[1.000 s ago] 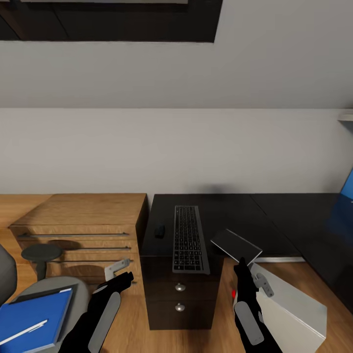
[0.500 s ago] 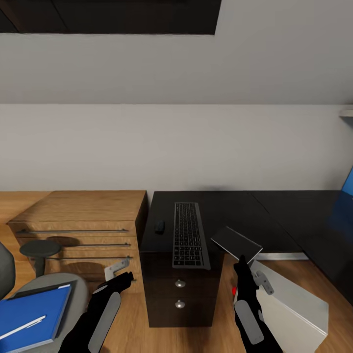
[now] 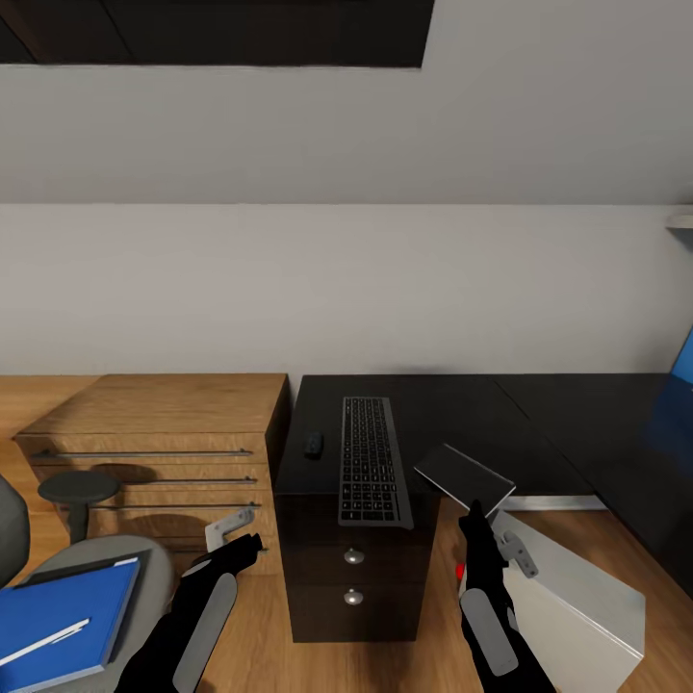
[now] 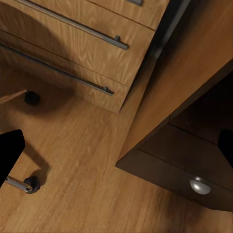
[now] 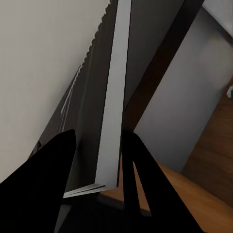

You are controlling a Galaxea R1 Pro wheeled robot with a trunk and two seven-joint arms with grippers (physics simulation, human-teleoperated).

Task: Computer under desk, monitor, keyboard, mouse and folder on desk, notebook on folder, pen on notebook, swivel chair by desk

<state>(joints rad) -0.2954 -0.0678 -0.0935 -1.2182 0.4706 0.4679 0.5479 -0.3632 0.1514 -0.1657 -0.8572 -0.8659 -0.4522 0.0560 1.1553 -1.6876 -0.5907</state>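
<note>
My right gripper (image 3: 474, 513) is shut on the thin grey notebook (image 3: 465, 478) and holds it tilted just above the black desk's (image 3: 452, 409) front edge, right of the keyboard (image 3: 371, 462). In the right wrist view the notebook (image 5: 111, 107) stands edge-on between the black fingers (image 5: 43, 179). The small black mouse (image 3: 313, 445) lies left of the keyboard. The blue folder (image 3: 63, 611) rests on the swivel chair (image 3: 149, 568) seat with the white pen (image 3: 43, 643) on it. My left gripper (image 3: 245, 541) hangs open beside the chair. The grey computer (image 3: 568, 597) stands under the desk.
A wooden chest of drawers (image 3: 154, 428) stands left of the desk, and its handles (image 4: 73, 22) are close to the left gripper. The desk's drawer unit has round silver knobs (image 4: 200, 185). A chair castor (image 4: 30, 183) sits on the wood floor. A blue panel (image 3: 683, 361) is at the right edge.
The head view shifted slightly a second ago, so the camera moved. Both arms, the notebook and everything on the desk have stayed still.
</note>
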